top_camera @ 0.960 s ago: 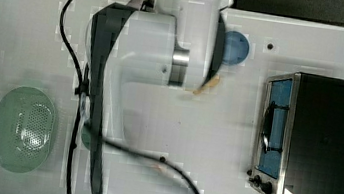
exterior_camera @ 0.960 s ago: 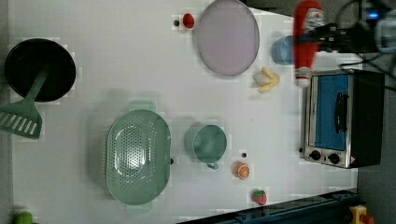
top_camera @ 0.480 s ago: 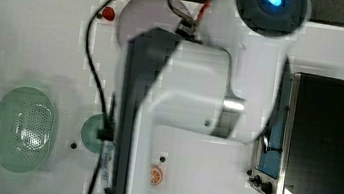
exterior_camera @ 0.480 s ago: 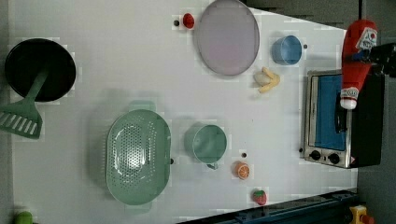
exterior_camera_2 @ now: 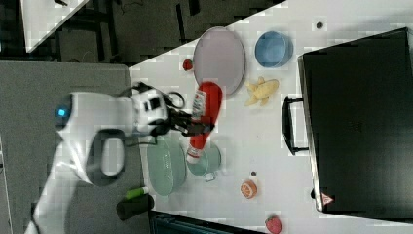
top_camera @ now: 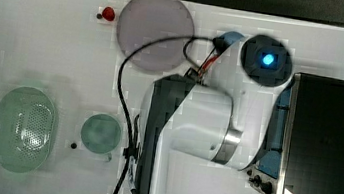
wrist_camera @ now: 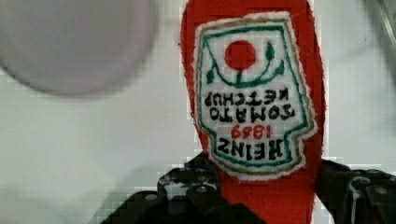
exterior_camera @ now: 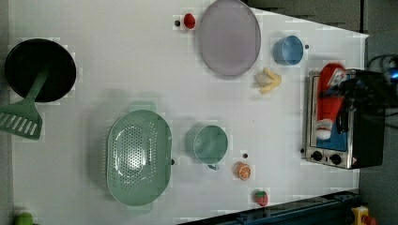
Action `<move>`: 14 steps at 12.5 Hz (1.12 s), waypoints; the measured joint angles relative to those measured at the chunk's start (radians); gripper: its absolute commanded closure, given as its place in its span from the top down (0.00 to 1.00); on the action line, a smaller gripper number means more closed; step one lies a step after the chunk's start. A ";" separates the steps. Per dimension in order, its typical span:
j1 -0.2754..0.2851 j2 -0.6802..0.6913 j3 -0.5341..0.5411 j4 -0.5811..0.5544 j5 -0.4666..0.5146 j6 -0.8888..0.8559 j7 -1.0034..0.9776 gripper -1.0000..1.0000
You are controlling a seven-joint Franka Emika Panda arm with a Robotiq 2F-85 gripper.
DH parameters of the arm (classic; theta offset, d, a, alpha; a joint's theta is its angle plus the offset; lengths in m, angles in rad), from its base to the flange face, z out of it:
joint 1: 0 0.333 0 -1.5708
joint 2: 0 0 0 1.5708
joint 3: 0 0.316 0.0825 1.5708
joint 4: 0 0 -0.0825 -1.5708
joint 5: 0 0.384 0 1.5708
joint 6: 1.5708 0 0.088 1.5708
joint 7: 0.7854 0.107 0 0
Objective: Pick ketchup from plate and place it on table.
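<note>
While the white arm hung over the white rectangular worktop (exterior_camera: 108,70), the scene stood as follows:

Claw: the black claw (exterior_camera_2: 191,126) was clamped across the slim red ketchup squeeze bottle (exterior_camera_2: 202,119), one finger on either side of its body, as the wrist view showed (wrist_camera: 254,116).

Ketchup: held in the air, clear of the worktop, its pale cap pointing away from the plate in the right view. In the left view the bottle (exterior_camera: 328,101) appeared in front of the silver toaster oven (exterior_camera: 345,122).

Plate: the large flat round lilac-pink plate (exterior_camera: 228,36) lay bare on the worktop; it also showed in the top view (top_camera: 156,30) and the right view (exterior_camera_2: 219,58).

Near the plate: a small blue round bowl (exterior_camera: 287,49) and a pale yellow banana-like piece (exterior_camera: 268,80) sat between the plate and the oven in the left view; a small round red item (exterior_camera: 189,20) sat just beside the plate on its other side.

Elsewhere: a pale green colander (exterior_camera: 138,157), a teal cup (exterior_camera: 210,144), an orange slice (exterior_camera: 243,171), a small strawberry (exterior_camera: 261,198) and a black pan (exterior_camera: 40,69) with a green spatula (exterior_camera: 21,119).
</note>
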 measured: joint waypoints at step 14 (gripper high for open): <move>0.021 0.113 0.065 -0.355 -0.108 0.480 0.107 0.93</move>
